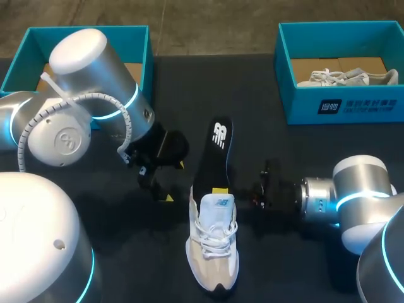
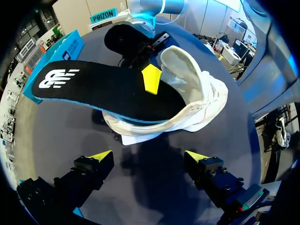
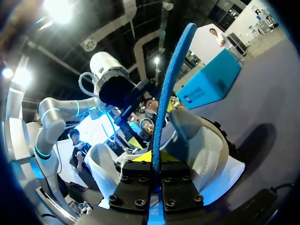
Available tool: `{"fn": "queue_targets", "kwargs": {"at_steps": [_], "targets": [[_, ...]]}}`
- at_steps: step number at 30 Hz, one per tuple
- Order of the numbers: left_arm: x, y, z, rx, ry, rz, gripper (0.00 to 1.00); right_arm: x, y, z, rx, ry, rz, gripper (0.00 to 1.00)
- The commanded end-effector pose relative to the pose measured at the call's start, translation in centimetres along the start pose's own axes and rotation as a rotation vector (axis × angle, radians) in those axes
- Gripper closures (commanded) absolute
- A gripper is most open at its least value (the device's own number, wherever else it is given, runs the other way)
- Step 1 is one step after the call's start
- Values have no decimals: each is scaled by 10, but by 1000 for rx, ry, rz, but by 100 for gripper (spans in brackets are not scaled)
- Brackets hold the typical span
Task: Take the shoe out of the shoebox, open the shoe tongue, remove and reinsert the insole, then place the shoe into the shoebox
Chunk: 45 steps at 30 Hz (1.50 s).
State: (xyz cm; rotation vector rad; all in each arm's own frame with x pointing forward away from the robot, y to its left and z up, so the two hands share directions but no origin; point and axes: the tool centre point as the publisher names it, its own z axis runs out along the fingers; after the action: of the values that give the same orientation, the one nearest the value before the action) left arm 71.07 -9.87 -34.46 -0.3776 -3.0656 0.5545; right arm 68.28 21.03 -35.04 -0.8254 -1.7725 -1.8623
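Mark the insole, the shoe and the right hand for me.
insole (image 1: 213, 158), head view, black top face.
shoe (image 1: 213, 237), head view, laces.
right hand (image 3: 157, 158), right wrist view, between fingertips.

Robotics lab bench; left arm (image 1: 82, 95) and right arm (image 1: 360, 196) (silver, glowing-ringed) at a dark table (image 1: 126, 252); teal shoebox (image 1: 341, 104) on it.

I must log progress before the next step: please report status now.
Left gripper open, apart from shoe. Right gripper shut on insole; one end in shoe, rest sticking out. Left box, right box at far edge, out of the way.
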Motion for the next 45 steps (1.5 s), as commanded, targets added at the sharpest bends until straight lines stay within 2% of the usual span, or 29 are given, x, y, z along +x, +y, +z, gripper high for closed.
{"fn": "queue_targets", "kwargs": {"at_steps": [1,15,27,45], "targets": [[1,0,1,0,-3,-1,0,1,-5,2,3,7,-4,78],[1,0,1,0,-3,-1,0,13,16,7,16,24,-74,73],[1,0,1,0,-3,-1,0,11,27,7,48,19,-87,70],[1,0,1,0,-3,-1,0,19,51,25,161,72,-155,69]]}}
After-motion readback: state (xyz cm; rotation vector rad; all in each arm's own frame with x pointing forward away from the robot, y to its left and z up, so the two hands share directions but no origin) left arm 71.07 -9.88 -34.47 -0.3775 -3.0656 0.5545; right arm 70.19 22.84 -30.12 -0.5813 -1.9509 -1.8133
